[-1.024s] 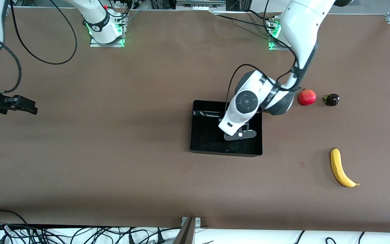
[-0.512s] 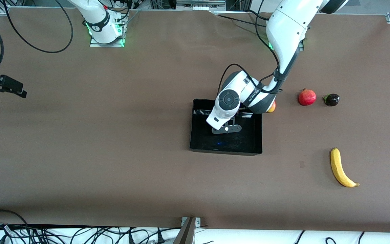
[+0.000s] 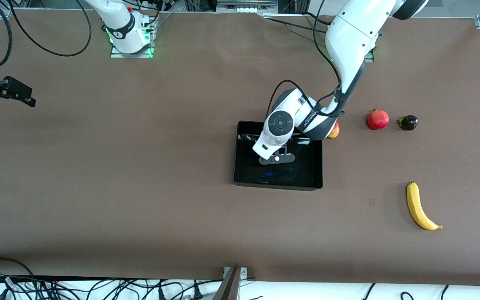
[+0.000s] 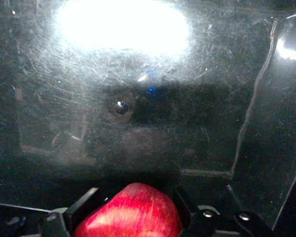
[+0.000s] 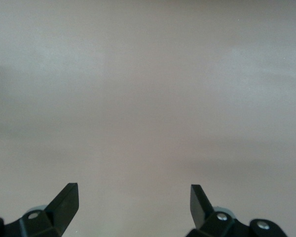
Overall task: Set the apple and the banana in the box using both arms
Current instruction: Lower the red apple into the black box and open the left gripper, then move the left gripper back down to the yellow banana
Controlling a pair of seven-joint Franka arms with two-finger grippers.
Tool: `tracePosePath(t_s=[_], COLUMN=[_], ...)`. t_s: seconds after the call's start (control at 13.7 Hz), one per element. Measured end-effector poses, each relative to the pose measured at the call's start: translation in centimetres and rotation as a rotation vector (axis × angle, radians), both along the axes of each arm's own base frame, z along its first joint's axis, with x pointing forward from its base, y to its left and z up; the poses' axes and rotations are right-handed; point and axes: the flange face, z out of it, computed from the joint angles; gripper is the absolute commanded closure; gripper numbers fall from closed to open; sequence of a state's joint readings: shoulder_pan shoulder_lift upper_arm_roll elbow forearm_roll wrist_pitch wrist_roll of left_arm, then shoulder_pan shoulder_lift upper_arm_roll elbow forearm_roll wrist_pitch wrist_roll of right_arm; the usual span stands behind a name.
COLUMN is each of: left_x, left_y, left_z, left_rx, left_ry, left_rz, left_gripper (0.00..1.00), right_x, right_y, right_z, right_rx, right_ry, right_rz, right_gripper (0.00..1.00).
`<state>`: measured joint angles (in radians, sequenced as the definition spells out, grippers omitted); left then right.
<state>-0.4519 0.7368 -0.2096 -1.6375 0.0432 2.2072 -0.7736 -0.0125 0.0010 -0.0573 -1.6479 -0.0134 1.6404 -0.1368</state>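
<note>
My left gripper (image 4: 135, 195) is opening to let go of the apple (image 4: 133, 212), red with yellowish streaks, on the floor of the glossy black box (image 4: 138, 98). In the front view the left hand (image 3: 277, 158) is over the middle of the box (image 3: 298, 175) and hides the apple. The yellow banana (image 3: 418, 206) lies on the table toward the left arm's end, nearer the front camera than the box. My right gripper (image 3: 8, 93) is open and empty at the right arm's end of the table; its wrist view (image 5: 133, 190) shows only bare table.
A red pomegranate (image 3: 378, 119) and a small dark fruit (image 3: 408, 122) lie side by side toward the left arm's end. A red-and-yellow fruit (image 3: 334, 131) peeks out from under the left arm beside the box. The table is brown (image 3: 140, 187).
The left hand with the apple has moved across the box toward the right arm's end and settled there. The right gripper has drawn back toward its end of the table.
</note>
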Motion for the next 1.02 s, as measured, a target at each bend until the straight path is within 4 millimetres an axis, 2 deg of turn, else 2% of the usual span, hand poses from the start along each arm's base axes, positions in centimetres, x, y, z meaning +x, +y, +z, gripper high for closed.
tracePosePath(t_s=[0.22, 0.37, 0.44, 0.59, 0.66, 0.8, 0.95, 1.02], left_x=[0.1, 0.8, 1.5, 3.9, 5.4, 8.5, 11.2, 12.4], left_y=[0.1, 0.2, 0.4, 1.6, 3.1, 7.8, 14.1, 17.1], left_z=[0.1, 1.2, 2.5, 6.5, 8.9, 13.0, 15.5, 15.8], left_rx=[-0.001, 0.005, 0.017, 0.04, 0.048, 0.042, 0.026, 0.026], left_ry=[-0.002, 0.001, 0.012, 0.031, 0.035, 0.024, 0.006, -0.001], left_rz=[0.006, 0.016, 0.025, 0.056, 0.082, 0.122, 0.135, 0.136], left_gripper=[0.0, 0.0, 0.0, 0.0, 0.0, 0.0, 0.0, 0.0], right_x=[0.0, 0.0, 0.0, 0.0, 0.0, 0.0, 0.0, 0.0], right_y=[-0.1, -0.3, -0.3, -0.4, -0.4, 0.0, 1.1, 1.5], right_z=[-0.3, -0.3, -0.3, -0.3, -0.3, -0.3, -0.4, -0.4], right_rx=[0.0, 0.001, 0.001, 0.001, 0.001, 0.001, 0.001, 0.001], right_ry=[0.009, 0.012, 0.012, 0.013, 0.013, 0.015, 0.018, 0.019], right_rz=[-0.002, -0.005, -0.006, -0.007, -0.007, -0.001, 0.019, 0.027], right_gripper=[0.0, 0.0, 0.0, 0.0, 0.0, 0.0, 0.0, 0.0])
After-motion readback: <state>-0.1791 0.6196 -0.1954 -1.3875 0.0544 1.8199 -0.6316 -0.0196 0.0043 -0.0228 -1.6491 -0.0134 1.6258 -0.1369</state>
